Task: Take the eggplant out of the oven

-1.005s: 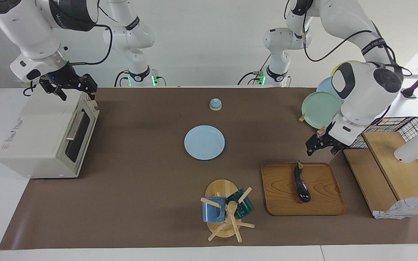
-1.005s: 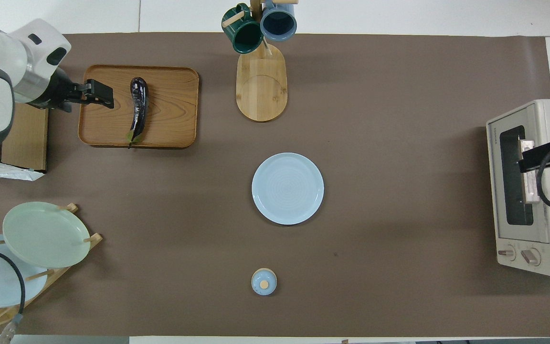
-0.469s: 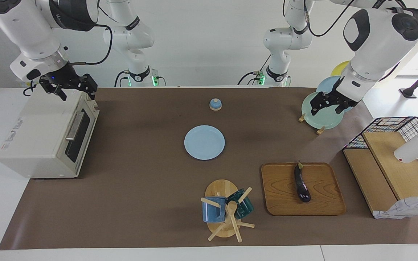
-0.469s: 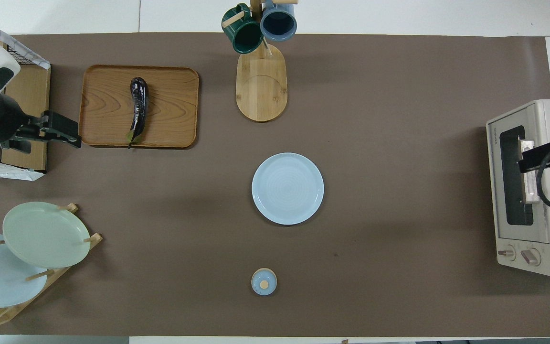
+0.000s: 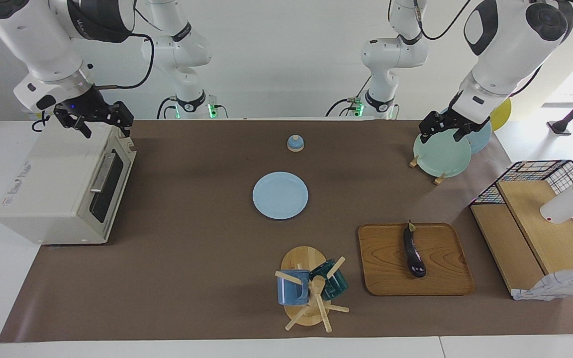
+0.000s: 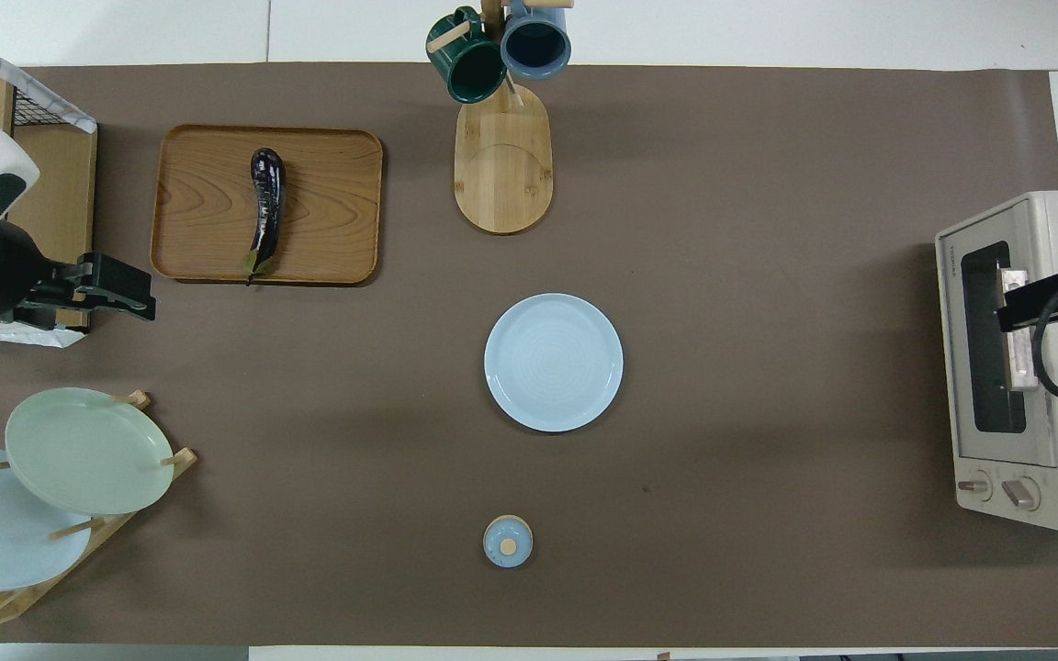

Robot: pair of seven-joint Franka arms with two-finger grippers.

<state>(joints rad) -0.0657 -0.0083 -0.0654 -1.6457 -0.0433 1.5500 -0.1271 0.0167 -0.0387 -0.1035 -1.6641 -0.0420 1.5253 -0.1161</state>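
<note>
The eggplant (image 5: 414, 251) lies loose on a wooden tray (image 5: 445, 278), outside the oven; it also shows in the overhead view (image 6: 264, 202). The cream-white oven (image 5: 52, 184) stands at the right arm's end of the table with its dark glass door shut; it shows in the overhead view too (image 6: 1057, 239). My right gripper (image 5: 107, 130) is open and empty, hovering over the oven's top front edge above the door handle (image 6: 1007, 317). My left gripper (image 5: 441, 133) is open and empty, raised in the air between the tray and the plate rack, well away from the eggplant (image 6: 139, 296).
A light blue plate (image 5: 280, 195) lies mid-table, with a small blue lidded dish (image 5: 295, 143) nearer the robots. A mug tree (image 5: 311, 288) stands beside the tray. A plate rack (image 5: 440, 154) and a wire basket with wooden boards (image 5: 540, 223) occupy the left arm's end.
My left gripper has lifted and drawn back from beside the tray towards the plate rack. The eggplant stays on the tray. The right arm has not moved.
</note>
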